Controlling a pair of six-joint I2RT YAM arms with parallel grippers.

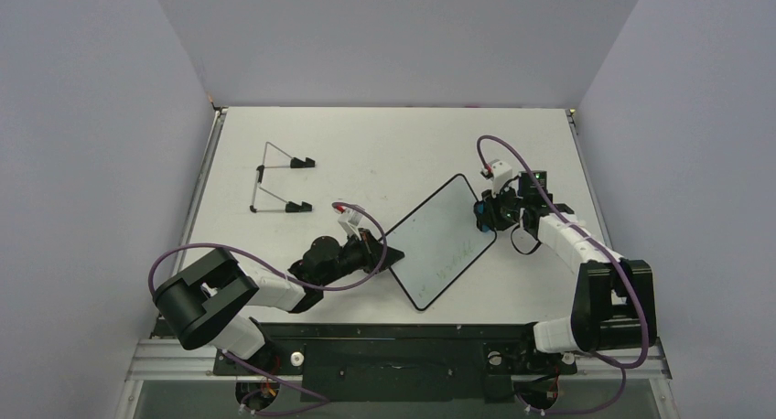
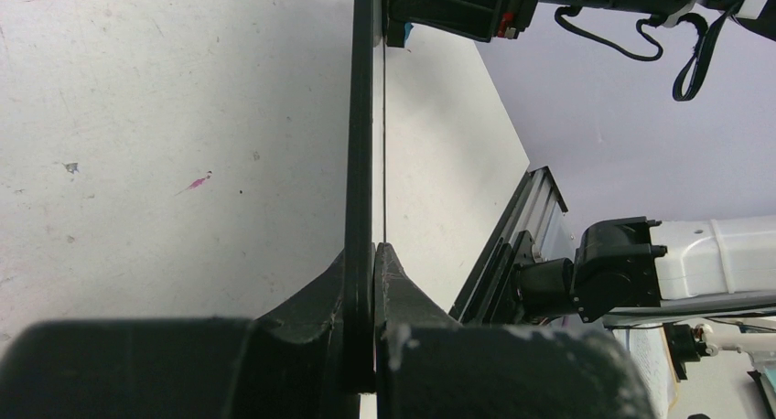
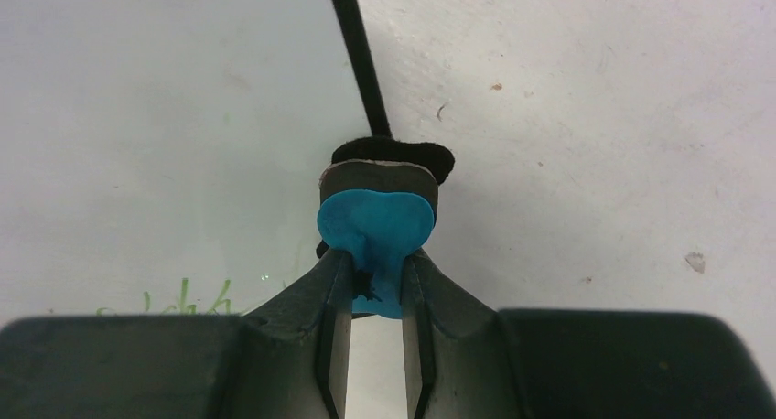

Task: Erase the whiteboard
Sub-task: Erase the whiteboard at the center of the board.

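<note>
The whiteboard point(image 1: 441, 241) lies tilted in the middle of the table, white face up, with faint green handwriting near its right lower part. My left gripper point(image 1: 382, 254) is shut on its left edge; the left wrist view shows the board's black rim point(image 2: 362, 126) edge-on between the jaws. My right gripper point(image 1: 485, 216) is shut on the blue-and-black eraser point(image 3: 376, 220) at the board's right edge. The right wrist view shows the board's face point(image 3: 165, 126), its rim point(image 3: 359, 53) and green writing point(image 3: 183, 297) left of the eraser.
A thin wire stand point(image 1: 274, 187) with black feet lies at the back left of the table point(image 1: 384, 145). Purple walls enclose the table on three sides. The arm bases and a metal rail point(image 1: 403, 346) line the near edge.
</note>
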